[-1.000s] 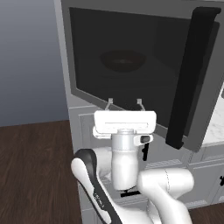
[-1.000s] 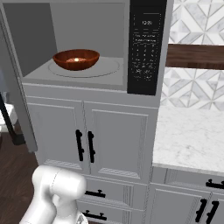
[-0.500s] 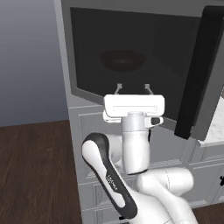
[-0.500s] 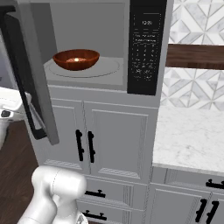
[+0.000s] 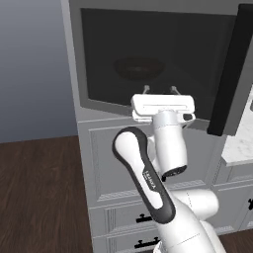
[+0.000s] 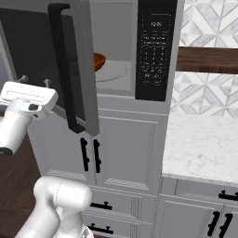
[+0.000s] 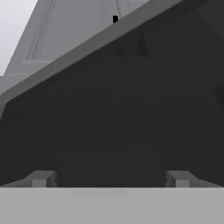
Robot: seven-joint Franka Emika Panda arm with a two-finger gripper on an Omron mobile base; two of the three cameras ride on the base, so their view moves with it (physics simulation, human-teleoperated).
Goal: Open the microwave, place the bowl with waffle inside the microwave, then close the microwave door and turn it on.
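The large grey boxy microwave point(image 6: 139, 51) sat in a column of grey panelled cabinets with black handles point(image 6: 111, 153), its tall black control panel point(image 6: 155, 49) on the right. Its wide grey-framed door with a dark tinted window point(image 5: 148, 59) and a long black vertical bar handle point(image 6: 65, 69) stood partly swung out, at an angle between open and shut.

The small glossy reddish-brown bowl point(image 6: 98, 61) rested on the round turntable plate point(image 6: 111, 72) inside the cavity; in the left base view it showed dimly through the tinted glass. The waffle could not be made out.

So the placing step looked done and the door-closing step was in hand. The white two-finger gripper point(image 5: 159, 89) was raised to the outer face of the door near its lower edge, jaws spread wide and pinching nothing; the fingertips seemed to be touching the glass or just off it. The next move probably called for a steady push on the door's outer face until it sat flush, then a reach across to the control panel.

To the right lay a white marble counter point(image 6: 200, 144) under a patterned grey-and-white tile wall point(image 6: 209, 23) crossed by a dark wooden shelf point(image 6: 207, 59). A dark wood floor point(image 5: 39, 192) spread to the left, below a plain grey wall point(image 5: 29, 69).
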